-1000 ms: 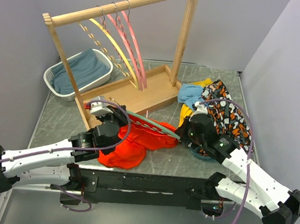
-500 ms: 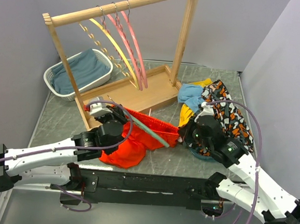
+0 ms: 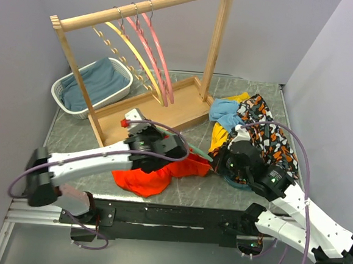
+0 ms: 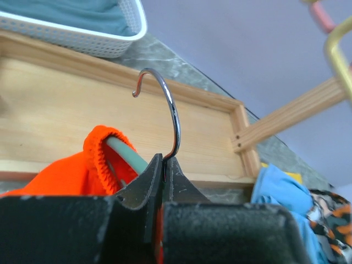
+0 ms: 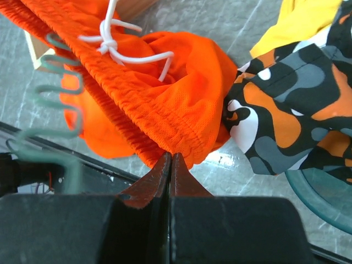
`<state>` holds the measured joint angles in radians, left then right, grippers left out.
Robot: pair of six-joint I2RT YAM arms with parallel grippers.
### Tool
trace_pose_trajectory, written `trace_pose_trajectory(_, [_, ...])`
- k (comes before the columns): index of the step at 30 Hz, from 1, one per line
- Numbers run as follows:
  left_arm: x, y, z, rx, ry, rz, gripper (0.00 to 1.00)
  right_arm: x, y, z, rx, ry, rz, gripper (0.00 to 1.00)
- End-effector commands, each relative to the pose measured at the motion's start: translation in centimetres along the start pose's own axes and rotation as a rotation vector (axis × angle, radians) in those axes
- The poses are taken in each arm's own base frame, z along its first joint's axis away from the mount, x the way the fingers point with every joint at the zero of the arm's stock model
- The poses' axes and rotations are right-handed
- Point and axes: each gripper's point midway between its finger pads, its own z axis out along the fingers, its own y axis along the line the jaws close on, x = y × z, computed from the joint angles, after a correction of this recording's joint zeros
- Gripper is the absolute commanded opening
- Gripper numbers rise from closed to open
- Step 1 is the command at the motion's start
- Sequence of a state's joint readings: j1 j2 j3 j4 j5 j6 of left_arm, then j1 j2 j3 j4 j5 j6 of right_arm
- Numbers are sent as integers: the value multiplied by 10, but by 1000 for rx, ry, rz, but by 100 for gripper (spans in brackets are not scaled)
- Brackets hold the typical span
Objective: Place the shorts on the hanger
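Note:
The orange-red shorts [image 3: 152, 174] lie bunched at the table's front. In the right wrist view their waistband [image 5: 165, 104] and white drawstring [image 5: 118, 33] show, with the mint-green hanger's notched bar [image 5: 52, 96] beside the cloth. My left gripper [image 3: 176, 145] is shut on the base of the hanger's metal hook [image 4: 175, 113]. A mint bar [image 4: 125, 154] runs inside a fold of the shorts [image 4: 82, 170]. My right gripper [image 3: 219, 160] is shut on the waistband's edge [image 5: 171, 157]. In the top view only a short piece of the hanger [image 3: 197, 151] shows.
A wooden rack [image 3: 165, 116] stands behind, with pink hangers [image 3: 157, 51] and a yellow hanger [image 3: 134, 52]. A white basket [image 3: 62, 89] with blue cloth stands at the back left. A patterned garment [image 3: 265, 136], light blue cloth [image 3: 224, 111] and yellow cloth lie on the right.
My left arm has turned, keeping the hanger's hook in about the same place. The shorts have hardly shifted. The right gripper has hardly moved.

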<state>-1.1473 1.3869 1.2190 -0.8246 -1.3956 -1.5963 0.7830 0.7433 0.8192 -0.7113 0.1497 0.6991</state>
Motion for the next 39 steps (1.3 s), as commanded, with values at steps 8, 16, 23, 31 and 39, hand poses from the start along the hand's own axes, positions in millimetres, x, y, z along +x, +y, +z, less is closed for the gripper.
trace_pose_trajectory(8, [-4, 29, 16, -35, -188, 192, 1, -15, -21, -21, 130, -56, 15, 0])
trace_pose_trajectory(16, [-3, 40, 31, -103, -191, 224, 1, -13, -25, -28, 154, -31, -5, 0])
trace_pose_trajectory(23, [-4, 37, 41, -145, -191, 248, 1, 4, -18, -24, 92, 25, -21, 0])
trace_pose_trajectory(31, [-5, 37, 49, -174, -199, 271, 1, 3, -25, -27, 135, 14, -29, 0])
trace_pose_trajectory(39, [6, 51, 50, -183, -193, 305, 1, -19, -21, -40, 145, -54, 5, 0])
